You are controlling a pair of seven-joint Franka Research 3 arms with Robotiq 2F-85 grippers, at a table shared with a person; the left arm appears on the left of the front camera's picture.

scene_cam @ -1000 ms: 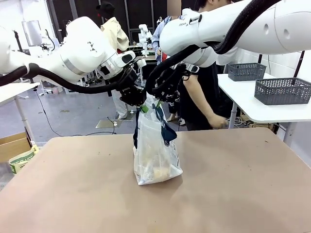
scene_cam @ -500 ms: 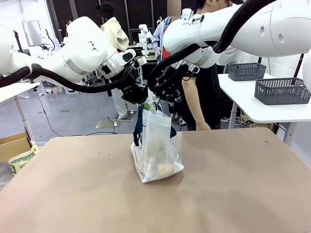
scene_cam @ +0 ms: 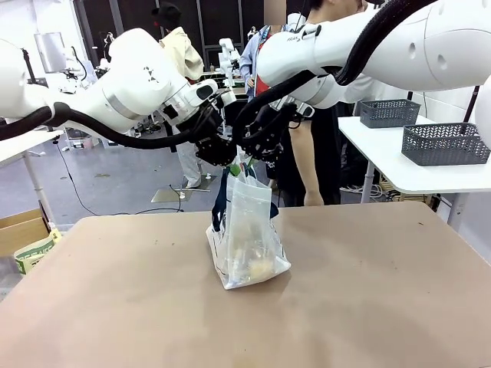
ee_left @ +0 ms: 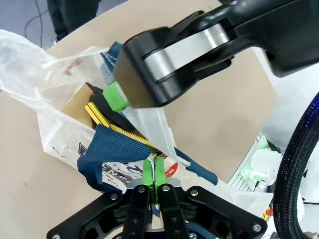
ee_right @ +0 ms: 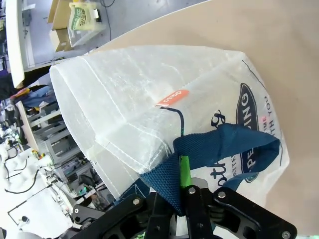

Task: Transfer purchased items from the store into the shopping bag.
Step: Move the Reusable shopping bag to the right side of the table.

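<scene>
**A:** Wide tan table [scene_cam: 383, 291] underneath, and both white arms are over it. The left arm [scene_cam: 130, 84] comes in from the left edge and the right arm [scene_cam: 383, 38] from the right, and they meet above the middle.

**B:** A person [scene_cam: 314, 153] stands just past the far edge. Right under the meeting point is the shopping bag [scene_cam: 247, 238], upright, with its base on the table near the middle, a touch toward the left edge.

**A:** Off past the right edge, a dark grey basket [scene_cam: 445, 143] sits on a white side table [scene_cam: 383, 165], with a second one behind it.

**B:** Round navy logo [ee_right: 254, 134] on the bag's clear-white side. Now the top: the right gripper [ee_right: 182, 174] has its jaws squeezed tight on a navy strap handle [ee_right: 224, 142], green pad flat against the webbing.

**A:** The left gripper [ee_left: 154, 172] matches it. Its jaws are pressed nearly together, with the blue webbing pinched between the green pads.

**B:** From the front, the two grippers sit just beside each other over the bag's mouth.

**A:** Looking into the open mouth, a flat tan packet [ee_left: 79, 102] is inside, with a yellow piece [ee_left: 102, 117] lying against it.
</scene>
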